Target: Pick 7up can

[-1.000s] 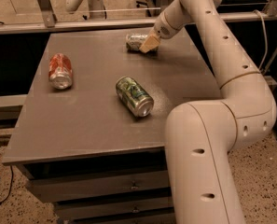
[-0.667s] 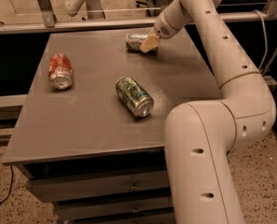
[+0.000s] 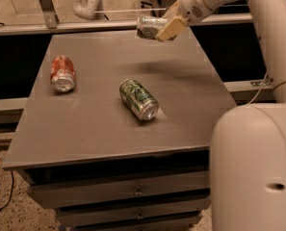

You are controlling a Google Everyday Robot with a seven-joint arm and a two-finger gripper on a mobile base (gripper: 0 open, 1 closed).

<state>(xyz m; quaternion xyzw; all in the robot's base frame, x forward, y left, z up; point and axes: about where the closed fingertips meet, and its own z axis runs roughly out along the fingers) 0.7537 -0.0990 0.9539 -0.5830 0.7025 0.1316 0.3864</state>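
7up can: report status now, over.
Gripper shut on 7up can, over far edge of table. Can held sideways, clear of the surface. Green can and red can lie nearer, nothing in the way.

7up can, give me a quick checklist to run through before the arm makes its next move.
1. Right can held: the gripper, over the table's far edge, is closed on the 7up can: ok.
2. Can off the table: it hangs above the top, with its shadow below it: ok.
3. Grip centred: the near finger sits toward the can's right end and the far finger is hidden: cannot tell.
4. Other cans out of the way: the green can and the red can lie on their sides nearer the front, well apart from the gripper: ok.
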